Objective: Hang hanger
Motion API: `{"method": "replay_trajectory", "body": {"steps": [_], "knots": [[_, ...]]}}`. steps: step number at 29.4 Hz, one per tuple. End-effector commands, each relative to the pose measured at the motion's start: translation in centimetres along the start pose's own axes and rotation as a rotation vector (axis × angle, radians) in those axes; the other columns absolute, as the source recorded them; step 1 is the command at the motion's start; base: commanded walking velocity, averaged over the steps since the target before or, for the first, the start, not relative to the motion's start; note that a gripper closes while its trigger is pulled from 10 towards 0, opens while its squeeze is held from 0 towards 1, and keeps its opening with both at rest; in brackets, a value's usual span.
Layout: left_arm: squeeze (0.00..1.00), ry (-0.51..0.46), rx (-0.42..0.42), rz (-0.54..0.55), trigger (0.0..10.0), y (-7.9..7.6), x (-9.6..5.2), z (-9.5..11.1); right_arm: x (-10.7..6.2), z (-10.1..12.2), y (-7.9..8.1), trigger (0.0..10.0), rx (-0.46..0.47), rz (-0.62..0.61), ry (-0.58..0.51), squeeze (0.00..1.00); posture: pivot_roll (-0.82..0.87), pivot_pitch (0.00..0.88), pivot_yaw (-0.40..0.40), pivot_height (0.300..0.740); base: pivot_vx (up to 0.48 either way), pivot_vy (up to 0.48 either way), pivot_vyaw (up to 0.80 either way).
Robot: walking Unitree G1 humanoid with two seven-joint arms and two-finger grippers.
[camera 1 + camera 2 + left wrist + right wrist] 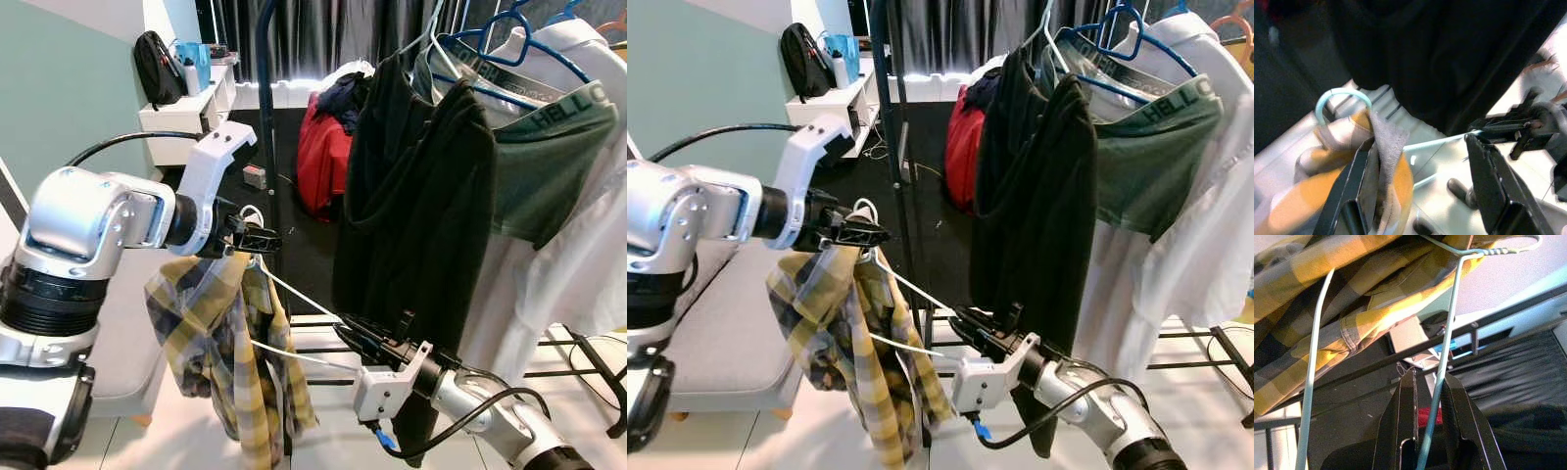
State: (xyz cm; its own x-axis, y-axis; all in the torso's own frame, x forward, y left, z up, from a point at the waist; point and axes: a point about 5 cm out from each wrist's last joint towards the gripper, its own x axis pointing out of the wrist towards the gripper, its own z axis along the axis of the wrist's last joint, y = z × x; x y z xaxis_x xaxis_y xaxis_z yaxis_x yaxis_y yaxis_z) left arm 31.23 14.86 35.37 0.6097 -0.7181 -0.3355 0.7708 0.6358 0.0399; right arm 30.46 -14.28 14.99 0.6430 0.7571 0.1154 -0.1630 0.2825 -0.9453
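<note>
A pale wire hanger (304,299) carries a yellow and grey plaid shirt (225,343). Its hook (1342,98) sits just beyond my left gripper (263,240), to the left of the dark upright pole of the clothes rack (266,117). In the left wrist view that gripper's fingers (1352,196) stand wide apart, open, with the shirt's collar resting against one of them. My right gripper (351,338) is lower and to the right, in front of the hanging black garment. In the right wrist view its fingers (1405,431) are shut on the hanger's wire (1442,372).
The rack holds a black garment (421,196), a pair of green underpants (549,147) on a blue hanger (509,29) and a white garment (578,264). A red bag (323,157) lies behind the pole. A white shelf (191,113) and a grey couch (725,333) stand at the left.
</note>
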Motion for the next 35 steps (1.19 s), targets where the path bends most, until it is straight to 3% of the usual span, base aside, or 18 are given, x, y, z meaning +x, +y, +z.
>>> {"method": "replay_trajectory", "body": {"steps": [1, 3, 4, 5, 6, 8, 9, 13, 15, 16, 18, 20, 21, 22, 24, 32, 34, 35], "knots": [[0.00, -0.055, 0.041, -0.044, 10.0, -0.6, -1.0, 1.2, 0.6, 0.6, -1.4, 10.0, 0.018, -0.100, -0.051, 0.00, 0.06, 0.098, 0.041, 0.740, 0.000, 0.000, 0.00], [0.00, -0.060, 0.044, -0.069, 10.0, -0.8, -1.9, 1.6, 0.6, 0.3, -1.6, 10.0, 0.019, -0.104, -0.047, 0.00, 0.06, 0.097, 0.040, 0.740, 0.000, 0.000, 0.00], [0.00, 0.018, 0.129, 0.070, 10.0, 0.5, -2.3, 1.0, 0.6, 0.2, -1.7, 10.0, 0.016, -0.106, -0.046, 0.00, 0.07, 0.098, 0.037, 0.740, 0.000, 0.000, 0.00], [0.00, 0.018, 0.129, 0.070, 10.0, 0.5, -2.3, 1.0, 0.6, 0.2, -1.7, 10.0, 0.016, -0.106, -0.046, 0.00, 0.07, 0.098, 0.037, 0.740, 0.000, 0.000, 0.00], [0.00, 0.112, 0.220, 0.219, 10.0, 2.1, -2.7, -0.1, 0.6, 0.2, -1.9, 10.0, 0.014, -0.109, -0.046, 0.00, 0.07, 0.098, 0.037, 0.740, 0.000, 0.000, 0.00], [0.00, 0.183, 0.290, 0.312, 10.0, 3.2, -3.0, -0.9, 0.7, 0.1, -2.0, 10.0, 0.013, -0.111, -0.046, 0.00, 0.07, 0.098, 0.037, 0.740, 0.000, 0.000, 0.00], [1.00, 0.193, 0.299, 0.332, 10.0, 3.6, -3.0, -1.3, 0.7, 0.1, -2.1, 10.0, 0.012, -0.114, -0.047, 0.00, 0.07, 0.099, 0.037, 0.740, 0.000, 0.000, 0.00], [1.00, 0.156, 0.291, 0.306, 10.0, 3.4, -2.7, -1.3, 0.7, 0.1, -2.2, 10.0, 0.011, -0.120, -0.049, 0.00, 0.07, 0.100, 0.039, 0.740, 0.000, 0.000, 0.00], [1.00, -0.046, 0.233, 0.278, 10.0, 3.2, -2.2, 0.9, 0.9, 0.4, -2.5, 10.0, 0.013, -0.140, -0.059, 0.00, 0.06, 0.102, 0.041, 0.740, 0.000, 0.000, 0.00], [0.00, -0.140, 0.186, 0.285, 10.0, 3.4, -2.5, 2.0, 1.0, 0.5, -2.8, 10.0, 0.018, -0.155, -0.066, 0.00, 0.06, 0.099, 0.044, 0.740, 0.000, 0.000, 0.00], [0.00, -0.196, 0.151, 0.289, 10.0, 3.6, -2.7, 2.6, 1.0, 0.6, -3.0, 10.0, 0.021, -0.165, -0.071, 0.00, 0.06, 0.099, 0.044, 0.740, 0.000, 0.000, 0.00], [0.00, -0.219, 0.147, 0.402, 10.0, 5.0, -3.4, 2.9, 1.1, 0.7, -3.4, 10.0, 0.025, -0.186, -0.079, 0.00, 0.06, 0.098, 0.045, 0.740, 0.000, 0.000, 0.00], [0.00, -0.230, 0.147, 0.485, 10.0, 5.9, -3.9, 3.1, 1.1, 0.7, -3.7, 10.0, 0.027, -0.201, -0.084, 0.00, 0.06, 0.098, 0.045, 0.740, 0.000, 0.000, 0.00], [0.00, -0.117, 0.249, 0.718, 10.0, 8.8, -4.7, 1.2, 1.2, 0.9, -4.3, 10.0, 0.013, -0.230, -0.099, 0.00, 0.06, 0.094, 0.045, 0.740, 0.000, 0.000, 0.00], [0.00, -0.117, 0.249, 0.718, 10.0, 8.8, -4.7, 1.2, 1.2, 0.9, -4.3, 10.0, 0.013, -0.230, -0.099, 0.00, 0.06, 0.094, 0.045, 0.740, 0.000, 0.000, 0.00], [0.00, 0.190, 0.324, 0.793, 10.0, 11.0, -3.6, -6.0, 1.3, 1.6, -5.0, 10.0, -0.014, -0.266, -0.148, 0.00, 0.06, 0.083, 0.047, 0.740, 0.000, 0.000, 0.00], [0.00, 0.184, 0.311, 0.812, 10.0, 11.8, -3.5, -7.5, 1.5, 2.1, -5.5, 10.0, 0.006, -0.290, -0.185, 0.00, 0.06, 0.079, 0.045, 0.740, 0.000, 0.000, 0.00], [0.00, 0.057, 0.209, 0.754, 10.0, 12.1, -2.9, -8.3, 1.7, 2.7, -5.9, 10.0, 0.027, -0.303, -0.225, 0.00, 0.06, 0.078, 0.044, 0.740, 0.000, 0.000, 0.00]]}}
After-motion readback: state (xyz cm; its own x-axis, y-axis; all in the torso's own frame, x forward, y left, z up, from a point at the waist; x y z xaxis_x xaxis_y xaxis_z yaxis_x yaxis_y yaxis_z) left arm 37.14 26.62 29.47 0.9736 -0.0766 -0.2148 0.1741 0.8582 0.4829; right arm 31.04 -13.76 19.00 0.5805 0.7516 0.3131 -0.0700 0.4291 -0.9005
